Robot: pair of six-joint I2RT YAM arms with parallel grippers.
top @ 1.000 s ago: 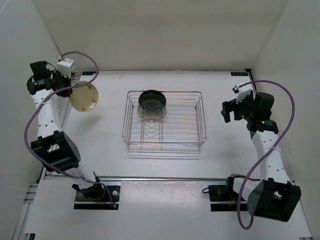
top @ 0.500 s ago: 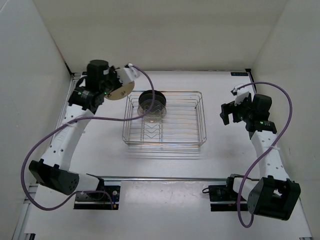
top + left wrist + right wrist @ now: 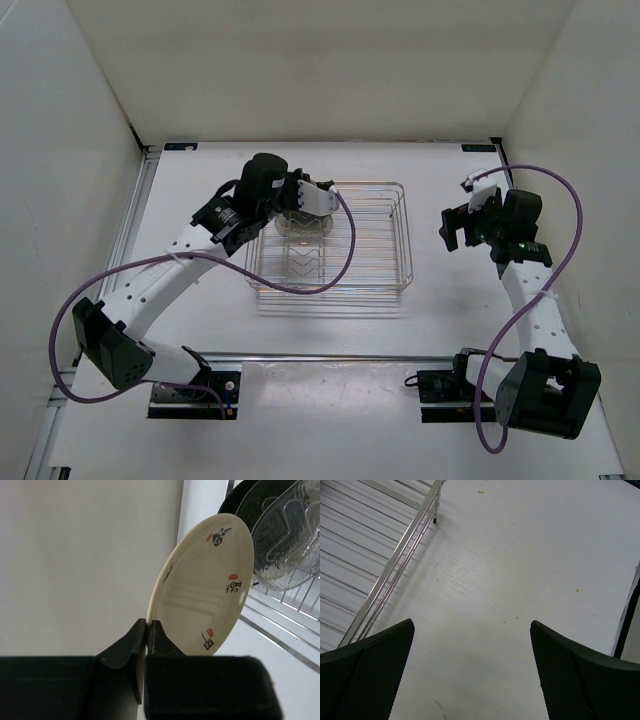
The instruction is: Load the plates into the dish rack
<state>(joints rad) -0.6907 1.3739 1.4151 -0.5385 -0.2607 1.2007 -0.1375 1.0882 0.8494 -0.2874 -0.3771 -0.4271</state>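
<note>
A cream-yellow plate (image 3: 205, 585) with small dark and red marks stands on edge, and my left gripper (image 3: 146, 630) is shut on its rim. In the top view the left gripper (image 3: 297, 208) hangs over the back left part of the dish rack (image 3: 385, 240), hiding the cream plate. Just beyond the held plate, a black plate (image 3: 235, 495) and a translucent greyish plate (image 3: 287, 535) stand in the rack's dividers. To the right of the rack my right gripper (image 3: 455, 225) is open above bare table, nothing between its fingers (image 3: 375, 670).
White walls enclose the table on the left, back and right. The rack's wire side rail (image 3: 395, 570) runs left of the right gripper. The left arm's purple cable (image 3: 300, 285) droops across the rack's front left.
My left arm has swung from the far left wall rightwards to the rack's back left, carrying the cream plate. The right arm has barely moved.
</note>
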